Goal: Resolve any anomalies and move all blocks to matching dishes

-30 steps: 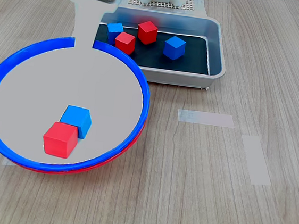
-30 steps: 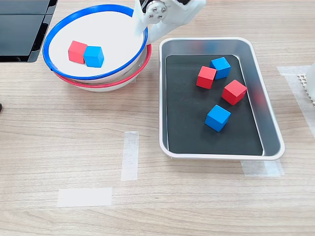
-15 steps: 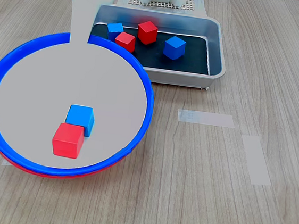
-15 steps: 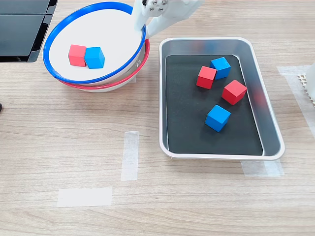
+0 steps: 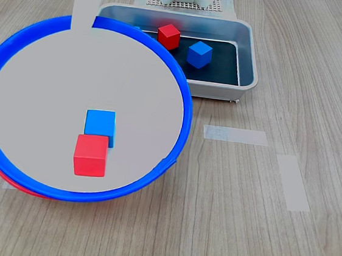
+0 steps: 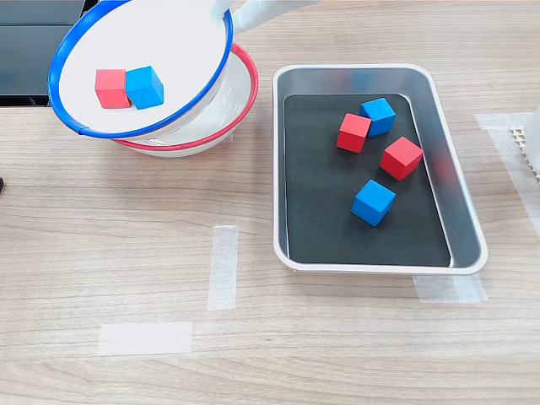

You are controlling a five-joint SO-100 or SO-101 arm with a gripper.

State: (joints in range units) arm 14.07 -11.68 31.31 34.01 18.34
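Blue-rimmed dish now sits higher and is displaced from the red-rimmed dish beneath it; one second ago the two were nested closely, and now, in the second exterior view, the blue-rimmed dish is shifted toward that second exterior view's upper left, exposing the pale inside of the red-rimmed dish on the side nearest the tray. In the first exterior view the blue-rimmed dish looms larger than before and covers part of the metal tray, with only a sliver of red rim showing below it. The gripper clamps the far edge of the blue-rimmed dish, its white fingers pinching the rim. Count of dishes: two. Count of blocks: six. Two ride inside the blue-rimmed dish, touching each other: one red block and one blue block. Four lie on the black liner of the metal tray: a red block touching a blue block at the end nearest the dishes' side, a second red block just beside them, and a second blue block apart, nearer the tray's middle. Three strips of pale tape lie on the wooden table near the tray.
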